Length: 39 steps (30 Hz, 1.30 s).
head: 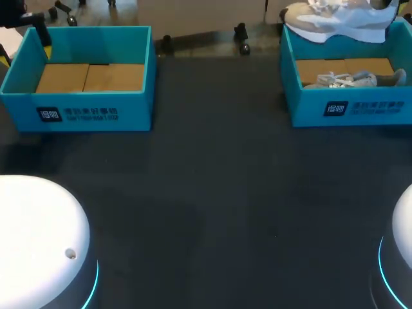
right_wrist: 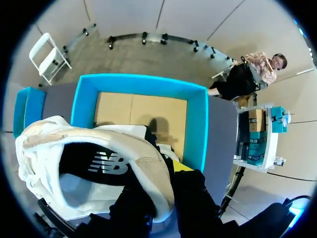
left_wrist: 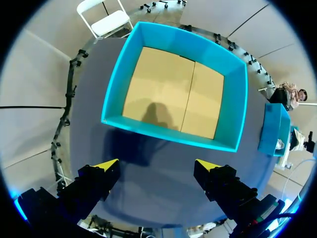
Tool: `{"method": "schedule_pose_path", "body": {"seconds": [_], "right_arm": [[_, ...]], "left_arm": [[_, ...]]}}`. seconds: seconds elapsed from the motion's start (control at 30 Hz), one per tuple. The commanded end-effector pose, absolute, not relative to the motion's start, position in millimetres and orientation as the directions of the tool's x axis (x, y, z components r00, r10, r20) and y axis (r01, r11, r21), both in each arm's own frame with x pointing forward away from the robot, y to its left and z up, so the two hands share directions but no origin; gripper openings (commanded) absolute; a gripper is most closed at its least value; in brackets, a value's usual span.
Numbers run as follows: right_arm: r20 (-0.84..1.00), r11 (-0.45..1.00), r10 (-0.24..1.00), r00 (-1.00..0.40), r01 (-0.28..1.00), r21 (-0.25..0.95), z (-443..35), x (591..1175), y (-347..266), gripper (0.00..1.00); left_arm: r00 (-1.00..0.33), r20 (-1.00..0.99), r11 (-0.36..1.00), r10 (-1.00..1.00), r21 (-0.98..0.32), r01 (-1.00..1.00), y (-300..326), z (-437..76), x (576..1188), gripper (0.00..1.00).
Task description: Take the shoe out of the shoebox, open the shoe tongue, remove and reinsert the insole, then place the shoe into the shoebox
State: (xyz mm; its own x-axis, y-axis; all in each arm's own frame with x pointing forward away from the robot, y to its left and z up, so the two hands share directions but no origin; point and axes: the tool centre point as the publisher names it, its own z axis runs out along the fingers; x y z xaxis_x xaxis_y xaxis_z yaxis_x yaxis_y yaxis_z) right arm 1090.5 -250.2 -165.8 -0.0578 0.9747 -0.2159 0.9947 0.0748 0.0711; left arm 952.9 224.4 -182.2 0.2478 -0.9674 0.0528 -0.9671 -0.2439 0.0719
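The white shoe [right_wrist: 99, 166] is closest to the right wrist camera, its opening turned toward the lens. The right jaws pinch its collar edge. It hangs over the right shoebox [head: 347, 109], where another shoe [head: 351, 80] lies inside. The left jaws stand spread and empty above the tabletop [left_wrist: 163, 173], just before the left shoebox [left_wrist: 233, 99].
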Motion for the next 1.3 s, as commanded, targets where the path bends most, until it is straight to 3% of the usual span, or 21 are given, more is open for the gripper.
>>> {"method": "schedule_pose_path", "body": {"seconds": [0.03, 0.63, 0.93, 1.3], "right_arm": [[-0.223, 0.074, 0.973, -0.057, 0.995, 0.067, -165, 1093, -246, 0.00], [-0.250, 0.061, 0.967, -0.046, 0.997, 0.055, -171, 1092, -250, 0.00], [-0.293, 0.147, 0.948, -0.126, 0.988, 0.048, -197, 1105, -268, 0.00], [-0.288, 0.094, 0.955, -0.066, 0.992, 0.087, -212, 1102, -277, 0.00]], "left_arm": [[0.248, 0.052, -0.244, -0.967, 0.070, -0.967, 224, -182, 952, 1.00], [0.248, 0.052, -0.244, -0.967, 0.070, -0.967, 224, -182, 952, 1.00], [0.248, 0.052, -0.244, -0.967, 0.070, -0.967, 224, -182, 952, 1.00], [0.248, 0.052, -0.244, -0.967, 0.070, -0.967, 224, -182, 952, 1.00]]}}
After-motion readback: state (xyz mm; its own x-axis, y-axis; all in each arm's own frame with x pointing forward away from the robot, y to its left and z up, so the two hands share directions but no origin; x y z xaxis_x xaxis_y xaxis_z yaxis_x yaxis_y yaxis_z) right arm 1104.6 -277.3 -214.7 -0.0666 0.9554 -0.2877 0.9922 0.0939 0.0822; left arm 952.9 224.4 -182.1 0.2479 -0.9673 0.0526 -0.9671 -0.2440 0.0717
